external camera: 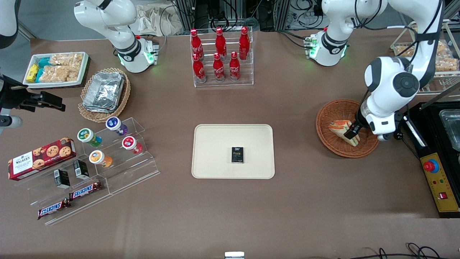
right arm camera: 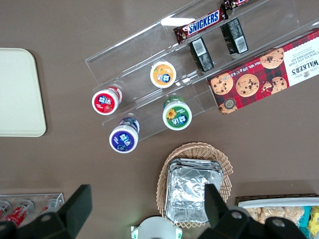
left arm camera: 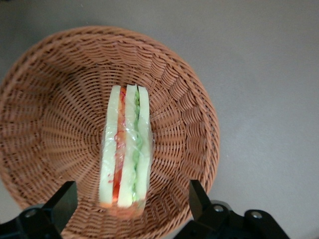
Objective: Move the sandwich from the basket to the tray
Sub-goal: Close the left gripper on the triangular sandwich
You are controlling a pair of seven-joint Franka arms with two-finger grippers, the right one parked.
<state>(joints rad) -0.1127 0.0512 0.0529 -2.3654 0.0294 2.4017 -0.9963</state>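
The sandwich (external camera: pixel 340 128) is a plastic-wrapped wedge of pale bread with red and green filling, lying in the round reddish-brown wicker basket (external camera: pixel 329 111) toward the working arm's end of the table. My left gripper (external camera: pixel 353 132) hangs low over the basket, open. In the left wrist view the gripper (left arm camera: pixel 132 198) straddles one end of the sandwich (left arm camera: pixel 126 149), and both black fingers (left arm camera: pixel 196 195) stand well clear of the bread above the basket's weave (left arm camera: pixel 50 104). The cream tray (external camera: pixel 215 144) lies flat at the table's middle.
A small black box (external camera: pixel 237 155) rests on the tray. A clear rack of red bottles (external camera: pixel 221 54) stands farther from the front camera than the tray. A yellow control box with a red button (external camera: pixel 439 181) and a black appliance (external camera: pixel 442 118) lie beside the basket near the table edge.
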